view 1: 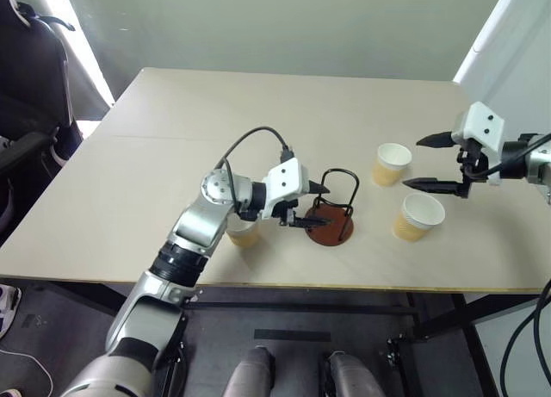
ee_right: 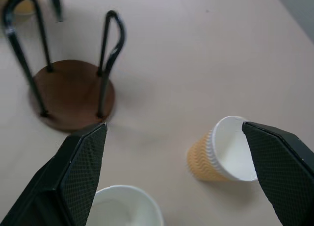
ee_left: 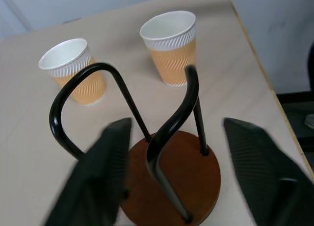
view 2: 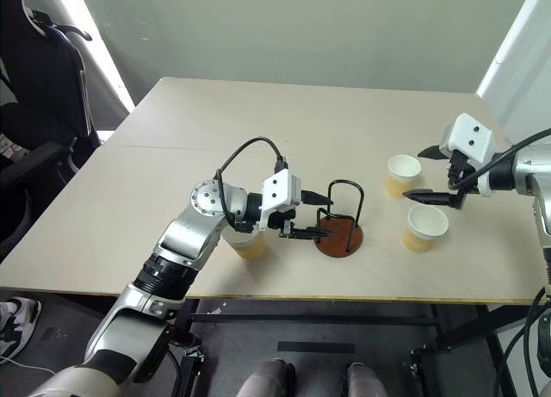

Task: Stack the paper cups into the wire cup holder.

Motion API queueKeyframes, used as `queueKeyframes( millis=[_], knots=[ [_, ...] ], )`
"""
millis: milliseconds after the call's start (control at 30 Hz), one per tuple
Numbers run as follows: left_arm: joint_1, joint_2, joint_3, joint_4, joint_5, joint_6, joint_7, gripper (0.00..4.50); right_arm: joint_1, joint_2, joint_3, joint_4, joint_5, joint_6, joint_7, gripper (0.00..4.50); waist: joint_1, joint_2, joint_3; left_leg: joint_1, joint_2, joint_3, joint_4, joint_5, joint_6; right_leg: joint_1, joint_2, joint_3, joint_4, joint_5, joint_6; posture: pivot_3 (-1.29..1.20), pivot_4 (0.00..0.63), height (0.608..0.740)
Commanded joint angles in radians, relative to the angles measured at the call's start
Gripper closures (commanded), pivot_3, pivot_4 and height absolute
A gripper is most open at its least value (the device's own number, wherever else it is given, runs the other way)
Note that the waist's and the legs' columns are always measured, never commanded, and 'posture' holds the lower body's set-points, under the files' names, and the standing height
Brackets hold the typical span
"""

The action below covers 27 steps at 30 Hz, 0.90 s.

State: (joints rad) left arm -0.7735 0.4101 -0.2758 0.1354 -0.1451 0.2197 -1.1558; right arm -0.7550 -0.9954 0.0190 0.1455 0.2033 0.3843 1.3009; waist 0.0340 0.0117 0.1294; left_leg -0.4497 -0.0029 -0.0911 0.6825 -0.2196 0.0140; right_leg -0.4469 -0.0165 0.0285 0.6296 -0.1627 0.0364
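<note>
Pale wood table [view 1: 129,207], three paper cups and a wire cup holder on it, all upright.

Leftmost: one tan paper cup [view 1: 244,233] near the front edge, mostly hidden under the left forearm; white rim just visible. Not in the holder.

Left gripper [view 1: 317,206] just to the right of that cup, pointing across toward the robot's right. Its black fingers stand apart, holding nothing. In the left wrist view the fingers [ee_left: 98,177] flank the near side of the holder; contact with the wire cannot be told.

Centre: wire cup holder [view 1: 334,209], thin black loops on a round reddish-brown disc base, no cup inside.

Right of centre: second paper cup [view 1: 392,164], farther back on the table, white inside. Third paper cup [view 1: 417,217] nearer the front edge, just beside the second but apart from it.

Far right: right gripper [view 1: 424,164] hovers above the table between these two cups, pointing toward the robot's left. Fingers spread wide, nothing between them.
</note>
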Motion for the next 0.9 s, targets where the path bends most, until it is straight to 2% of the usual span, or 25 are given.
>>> queueKeyframes(
  millis=[33, 433, 700, 900],
  knots=[
    [-0.008, 0.005, 0.006, -0.035, -0.009, 0.001, -0.001, 0.05, -0.001, -0.038, -0.002, -0.024, 0.009, -0.021, 0.053, 0.0, 0.0, 0.0, 0.0, 0.0, 0.0, 0.0, 0.0, 0.0, 0.0, 0.0, 0.0, 0.0, 0.0, 0.0, 0.0, 0.0, 0.15, 0.74],
    [-0.028, 0.039, 0.006, -0.036, 0.004, -0.039, -0.022, 0.05, 0.028, -0.094, -0.01, -0.08, 0.074, 0.022, 0.208, 0.0, 0.0, 0.0, 0.0, 0.0, 0.0, 0.0, 0.0, 0.0, 0.0, 0.0, 0.0, 0.0, -0.001, 0.0, 0.0, 0.0, 0.15, 0.74],
    [-0.103, 0.154, 0.041, 0.016, 0.011, -0.089, -0.103, 0.05, 0.051, -0.12, -0.019, -0.117, 0.082, 0.042, 0.209, 0.0, -0.001, 0.0, 0.0, 0.0, 0.0, 0.0, 0.0, 0.0, 0.0, 0.0, 0.0, 0.0, -0.001, 0.0, 0.0, 0.0, 0.15, 0.74],
    [-0.162, 0.187, 0.063, 0.085, 0.018, -0.133, -0.104, 0.05, 0.04, -0.108, -0.012, -0.108, 0.065, 0.03, 0.181, 0.0, 0.0, 0.0, 0.0, 0.0, 0.0, 0.0, 0.0, 0.0, 0.0, 0.0, 0.0, 0.0, -0.001, 0.0, 0.0, 0.0, 0.15, 0.74]
  ],
)
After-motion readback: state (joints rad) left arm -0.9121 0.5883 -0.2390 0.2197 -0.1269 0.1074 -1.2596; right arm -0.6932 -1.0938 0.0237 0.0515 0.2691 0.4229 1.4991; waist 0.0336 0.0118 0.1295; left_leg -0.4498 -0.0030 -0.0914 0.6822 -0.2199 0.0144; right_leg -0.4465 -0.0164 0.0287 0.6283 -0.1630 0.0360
